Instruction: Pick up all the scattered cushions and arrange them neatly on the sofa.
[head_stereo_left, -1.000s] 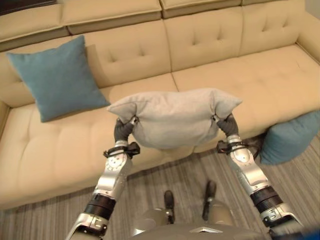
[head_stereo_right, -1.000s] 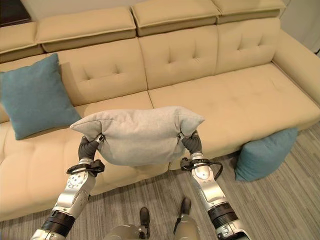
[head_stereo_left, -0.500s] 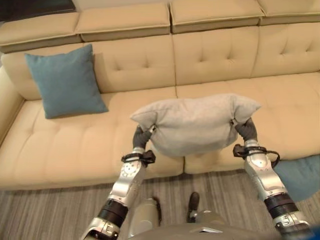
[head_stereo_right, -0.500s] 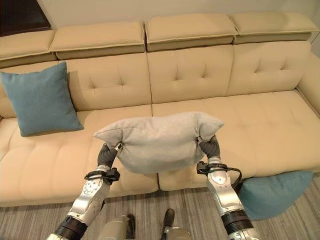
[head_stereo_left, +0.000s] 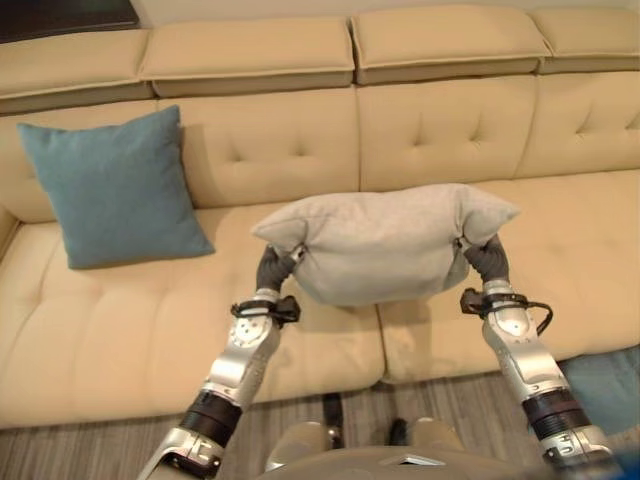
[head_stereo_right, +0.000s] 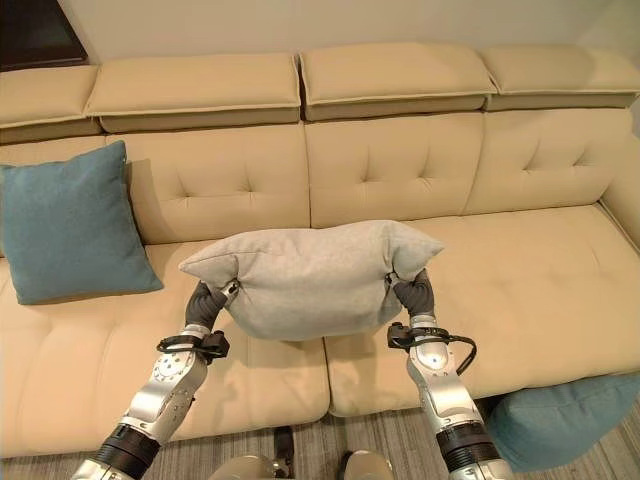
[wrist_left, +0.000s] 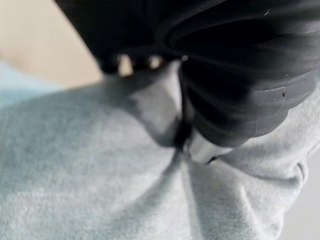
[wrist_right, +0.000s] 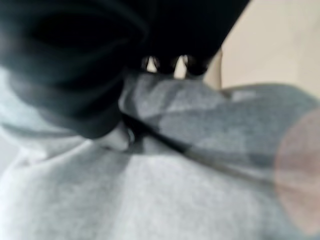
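I hold a grey cushion in the air over the front of the beige sofa's seat. My left hand grips its left corner and my right hand grips its right corner. In the wrist views each dark cover presses into the grey cloth, with the fabric bunched under the fingers. A teal cushion leans upright against the sofa's back at the far left. Another teal cushion lies on the floor by the sofa's front at the lower right.
The sofa's tufted back runs across the whole view, with headrest pads on top. Bare seat stretches right of the grey cushion. Striped grey carpet lies in front of the sofa.
The camera has shifted, so the sofa sits lower and more centred in view. The grey cushion stays held between both hands over the seat's front edge.
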